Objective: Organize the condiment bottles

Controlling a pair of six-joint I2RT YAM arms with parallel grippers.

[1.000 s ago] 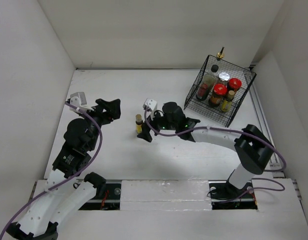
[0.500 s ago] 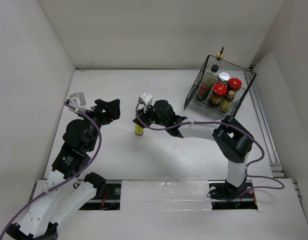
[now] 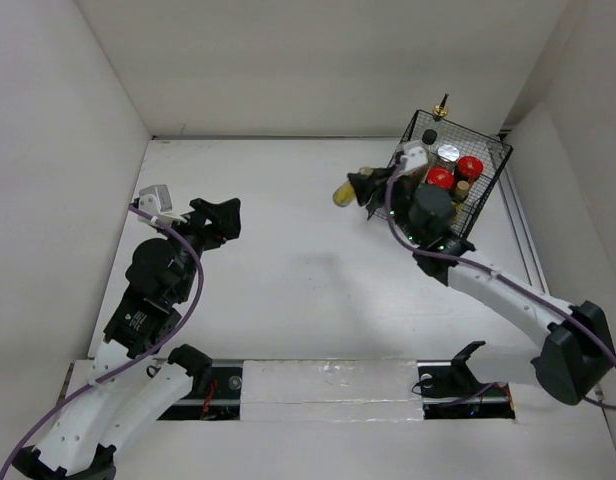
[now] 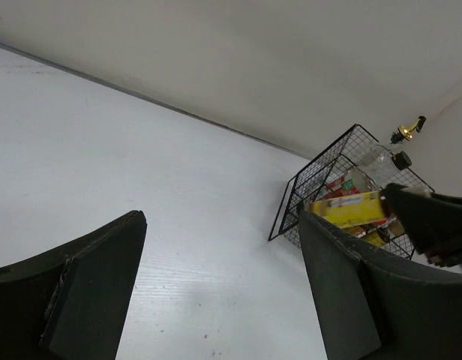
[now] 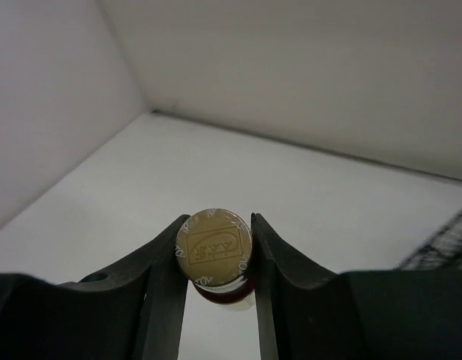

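Lying sideways just left of the black wire basket (image 3: 485, 200), the small yellow bottle (image 3: 345, 192) is pinched near its round gold cap (image 5: 214, 246) between the right gripper's (image 3: 366, 187) fingers (image 5: 165, 264), apparently raised off the table (image 3: 288, 300). In the basket stand two red-lidded jars (image 3: 470, 166), a silver-capped shaker (image 3: 447, 153) and the gold-spouted bottle (image 3: 441, 105). The left gripper (image 3: 220, 218) hovers well apart, fingers spread around nothing.

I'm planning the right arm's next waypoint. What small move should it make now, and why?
Probably shift the small brown-capped yellow bottle rightward until it is over the black wire basket. The right claw is shut on it and holds it tilted, but the top view shows it just outside the basket's left wall, not yet above the opening.
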